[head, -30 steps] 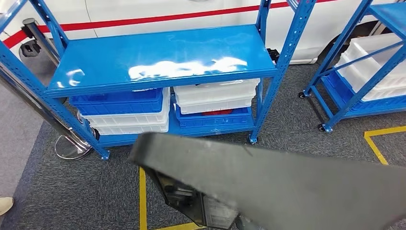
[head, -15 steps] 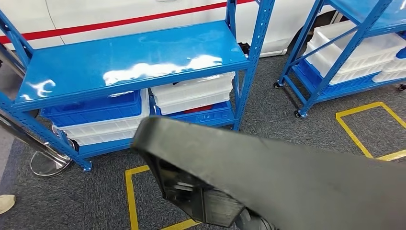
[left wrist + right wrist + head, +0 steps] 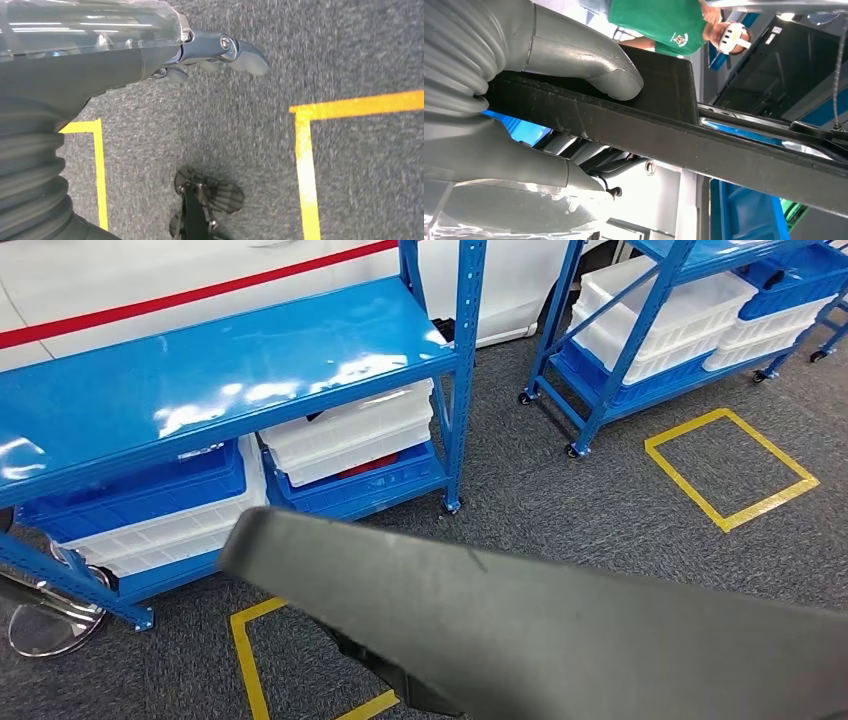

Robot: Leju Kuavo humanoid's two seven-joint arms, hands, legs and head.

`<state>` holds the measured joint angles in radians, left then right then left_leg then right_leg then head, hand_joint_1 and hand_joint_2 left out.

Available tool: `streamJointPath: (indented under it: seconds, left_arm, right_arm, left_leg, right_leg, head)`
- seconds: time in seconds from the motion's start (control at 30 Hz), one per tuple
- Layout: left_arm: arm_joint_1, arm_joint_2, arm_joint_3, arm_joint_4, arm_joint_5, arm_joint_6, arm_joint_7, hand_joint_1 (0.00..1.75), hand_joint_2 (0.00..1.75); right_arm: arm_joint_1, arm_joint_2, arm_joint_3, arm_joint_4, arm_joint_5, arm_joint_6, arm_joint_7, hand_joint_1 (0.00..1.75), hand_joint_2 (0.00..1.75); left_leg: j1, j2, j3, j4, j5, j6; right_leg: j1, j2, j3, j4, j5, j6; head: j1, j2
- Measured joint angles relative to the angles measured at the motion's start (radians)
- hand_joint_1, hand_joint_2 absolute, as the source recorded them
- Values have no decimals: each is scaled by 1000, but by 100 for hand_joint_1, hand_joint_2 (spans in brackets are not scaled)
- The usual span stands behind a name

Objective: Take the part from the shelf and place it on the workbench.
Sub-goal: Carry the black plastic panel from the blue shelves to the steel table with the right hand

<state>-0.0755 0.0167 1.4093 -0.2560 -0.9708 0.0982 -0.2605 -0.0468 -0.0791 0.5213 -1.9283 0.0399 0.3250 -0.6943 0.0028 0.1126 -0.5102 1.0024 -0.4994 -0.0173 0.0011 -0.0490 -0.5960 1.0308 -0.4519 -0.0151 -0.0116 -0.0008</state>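
Observation:
The part (image 3: 560,630) is a large, flat, dark grey panel that slants across the lower half of the head view. In the right wrist view my right hand (image 3: 524,100) grips the same part (image 3: 674,135) at its edge, with the thick thumb (image 3: 594,65) pressed on one face and the fingers under the other. My left hand (image 3: 210,50) hangs over the grey carpet with its fingers apart and nothing in it. The blue shelf (image 3: 220,370) stands ahead at the left, and its top board is bare.
White bins (image 3: 350,430) and blue bins (image 3: 140,495) fill the shelf's lower level. A second blue shelf (image 3: 650,320) with white bins stands at the right. Yellow tape squares (image 3: 730,468) mark the carpet. A chrome post base (image 3: 45,625) sits at the left. A person in a green shirt (image 3: 659,20) stands nearby.
The camera has swung to the right: the shelf slid left in the picture, and the second shelf and a yellow floor square moved further into view. The part stays in my right hand.

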Motion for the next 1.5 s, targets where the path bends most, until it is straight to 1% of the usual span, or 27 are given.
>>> streamJointPath:
  seconds: [0.07,0.13,0.2,0.23,0.3,0.37,0.43,0.5,0.57,0.63,0.7,0.73,0.77,0.8,0.87,0.93,1.0,1.07,1.17,1.2,1.23,1.27,1.3,1.37,1.43,1.47,1.5]
  left_arm:
    - [-1,-7,-1,0,-4,6,5,0,175]
    - [2,-12,-2,1,-9,12,7,0,175]
    - [7,-16,-4,1,-15,19,8,0,175]
    - [8,-19,-6,1,-17,22,8,0,175]
    - [8,-24,-11,1,-18,25,8,0,175]
    - [7,-29,-13,1,-17,27,8,0,175]
    - [7,-36,-14,1,-13,32,10,0,175]
    - [5,-45,-14,1,-11,38,11,0,175]
    - [2,-55,-15,2,-10,40,13,0,175]
    - [3,-63,-14,2,-10,43,17,0,175]
    - [5,-69,-14,2,-10,47,22,0,175]
    - [6,-72,-14,2,-11,50,23,0,175]
    - [6,-74,-15,2,-13,54,24,0,175]
    - [5,-76,-15,2,-14,57,24,0,175]
    - [4,-81,-16,2,-17,60,22,0,175]
    - [4,-84,-17,2,-18,60,19,0,175]
    - [3,-85,-17,2,-18,60,13,0,175]
    - [0,-85,-18,2,-18,60,6,0,175]
    - [1,-85,-18,2,-17,59,-6,0,175]
    - [2,-84,-18,2,-16,58,-10,0,175]
    - [3,-82,-18,2,-15,57,-12,0,175]
    - [3,-80,-18,2,-15,56,-16,0,175]
    - [3,-77,-18,2,-16,54,-20,0,175]
    - [1,-70,-19,2,-17,46,-31,0,175]
    - [1,-63,-21,2,-21,38,-40,0,175]
    - [0,-58,-22,2,-23,34,-43,0,175]
    - [-1,-54,-24,2,-26,30,-45,0,175]
  right_arm:
    - [-3,0,6,3,1,3,0,168,175]
    - [-7,1,16,9,4,6,2,168,175]
    - [-8,1,26,16,9,11,6,168,175]
    - [-9,1,30,19,12,14,8,168,175]
    - [-13,2,38,24,15,19,9,168,175]
    - [-25,2,44,29,16,25,9,168,175]
    - [-38,2,47,35,15,35,9,168,175]
    - [-46,2,49,43,13,42,9,168,175]
    - [-55,2,50,50,10,48,10,168,175]
    - [-67,3,53,56,4,55,13,168,175]
    - [-72,4,56,63,-2,58,22,168,175]
    - [-72,5,58,65,-5,58,27,168,175]
    - [-72,5,58,67,-8,58,31,168,175]
    - [-71,5,59,68,-11,58,32,168,175]
    - [-73,5,59,68,-16,58,33,168,175]
    - [-75,4,59,68,-18,58,31,168,175]
    - [-76,4,59,67,-19,58,27,168,175]
    - [-78,4,59,67,-20,60,25,168,175]
    - [-83,5,60,66,-28,70,21,168,175]
    - [-84,5,60,66,-31,72,21,168,175]
    - [-84,5,60,66,-32,73,20,168,175]
    - [-84,5,60,66,-32,72,20,168,175]
    - [-84,5,60,64,-33,70,18,168,175]
    - [-85,5,60,59,-33,64,13,168,175]
    - [-85,5,60,53,-32,56,7,168,175]
    - [-84,4,59,48,-31,52,5,168,175]
    - [-82,4,59,44,-30,46,4,168,175]
  left_leg:
    - [5,-36,-14,39,-32,-10]
    - [8,-88,-65,153,-96,-15]
    - [9,-103,-123,270,-135,-17]
    - [9,-104,-132,285,-127,-16]
    - [11,-115,-99,202,-60,-14]
    - [15,-158,-47,74,-4,-9]
    - [16,-185,-27,22,6,-2]
    - [14,-167,-27,16,10,10]
    - [16,-144,-25,8,19,25]
    - [13,-118,-27,4,24,34]
    - [10,-91,-30,5,24,36]
    - [8,-77,-31,5,23,36]
    - [8,-65,-31,6,23,36]
    - [7,-54,-30,6,22,34]
    - [5,-35,-27,7,18,29]
    - [1,-18,-24,8,14,20]
    - [-1,1,-21,6,12,10]
    - [2,-20,-25,25,-8,0]
    - [7,-94,-97,190,-100,-8]
    - [8,-102,-128,253,-123,-10]
    - [8,-105,-146,288,-126,-11]
    - [9,-106,-147,285,-110,-12]
    - [11,-110,-131,244,-76,-13]
    - [19,-147,-74,111,-9,-15]
    - [22,-184,-42,37,12,-11]
    - [21,-189,-40,31,9,-7]
    - [20,-179,-39,28,12,0]
  right_leg:
    - [-5,21,1,-8,7,-13]
    - [-6,42,-1,-11,11,-22]
    - [-4,68,-4,-9,13,-25]
    - [-4,82,-5,-8,13,-25]
    - [-4,108,-4,-3,13,-24]
    - [-4,132,-8,4,14,-17]
    - [-5,154,-18,8,19,-4]
    - [-7,171,-25,7,25,11]
    - [-5,137,-41,35,5,21]
    - [-5,79,-87,136,-56,28]
    - [-9,59,-140,256,-107,34]
    - [-11,55,-147,278,-109,36]
    - [-13,52,-134,261,-94,36]
    - [-13,44,-102,207,-65,35]
    - [-6,-1,-25,68,-19,25]
    - [6,-28,7,2,-9,11]
    - [8,-6,4,-3,-6,0]
    - [2,16,6,-12,2,-10]
    - [-3,49,6,-17,8,-22]
    - [-3,62,5,-16,8,-23]
    - [-3,76,4,-14,8,-23]
    - [-4,91,4,-11,8,-22]
    - [-5,105,4,-8,7,-21]
    - [-5,130,2,2,3,-14]
    - [-6,153,-7,10,2,-2]
    - [-7,164,-13,11,5,5]
    - [-8,175,-17,10,8,12]
  head:
    - [0,0]
    - [-1,0]
    - [-1,0]
    - [-1,0]
    - [-1,0]
    - [0,0]
    - [0,0]
    - [0,0]
    - [3,0]
    - [6,0]
    - [7,0]
    - [7,0]
    - [7,0]
    - [7,0]
    - [7,0]
    - [6,0]
    - [6,0]
    - [6,0]
    - [4,0]
    - [4,0]
    - [4,0]
    - [4,0]
    - [4,0]
    - [4,0]
    - [4,0]
    - [5,0]
    - [5,0]
